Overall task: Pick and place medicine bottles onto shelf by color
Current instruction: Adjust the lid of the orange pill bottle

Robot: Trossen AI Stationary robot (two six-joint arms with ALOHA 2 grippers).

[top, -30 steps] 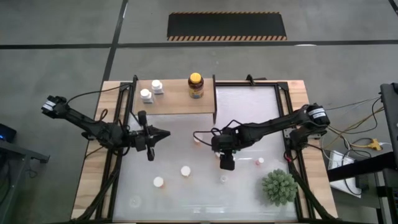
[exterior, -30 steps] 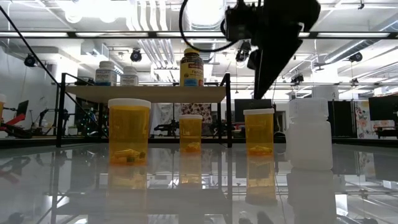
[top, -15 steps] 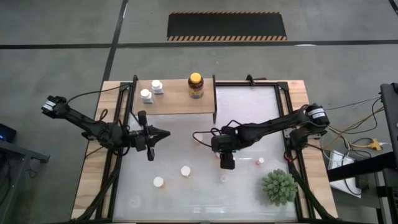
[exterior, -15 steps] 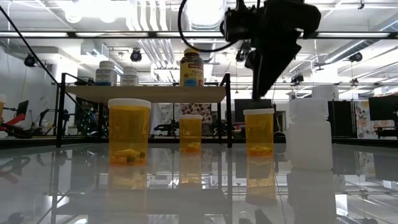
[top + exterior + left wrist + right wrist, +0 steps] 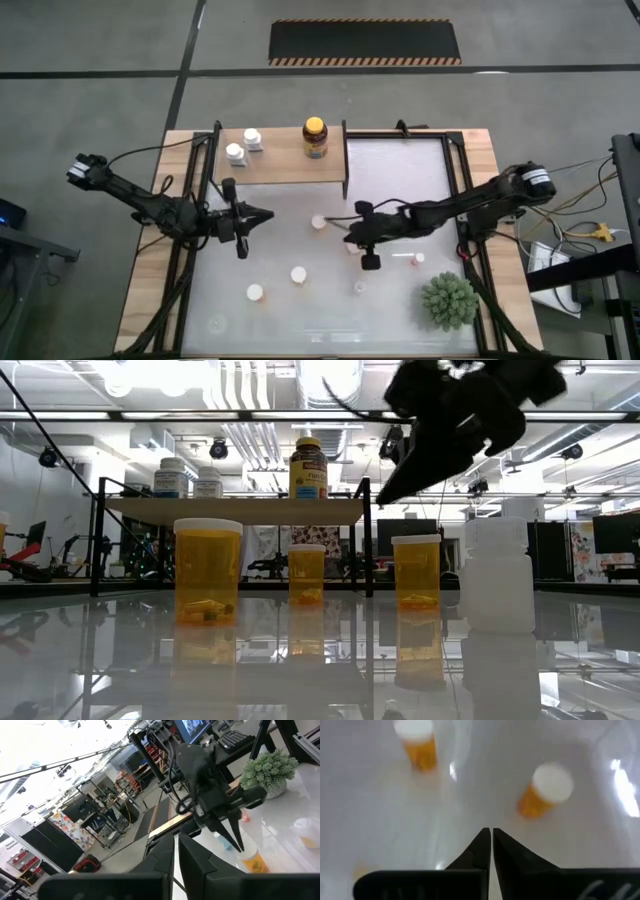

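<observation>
Near the table's centre in the high view, the right gripper (image 5: 349,240) hangs clenched and empty with an orange bottle (image 5: 318,222) at its ten o'clock, while the left gripper (image 5: 268,214) waits clenched at nine o'clock. In the low view, three orange pill bottles (image 5: 208,570) and a white bottle (image 5: 497,574) stand before the shelf (image 5: 232,510). The right wrist view shows its fingertips (image 5: 481,840) pressed together above two orange bottles (image 5: 544,789).

Overhead and table-level cameras share the shelf (image 5: 280,155).

Spiky green plant (image 5: 448,300) sits in the front right corner of the white counter (image 5: 400,180), and it shows up in the left wrist view too. Past the counter there's a black mat with striped yellow edging (image 5: 365,42) on the grey floor.
</observation>
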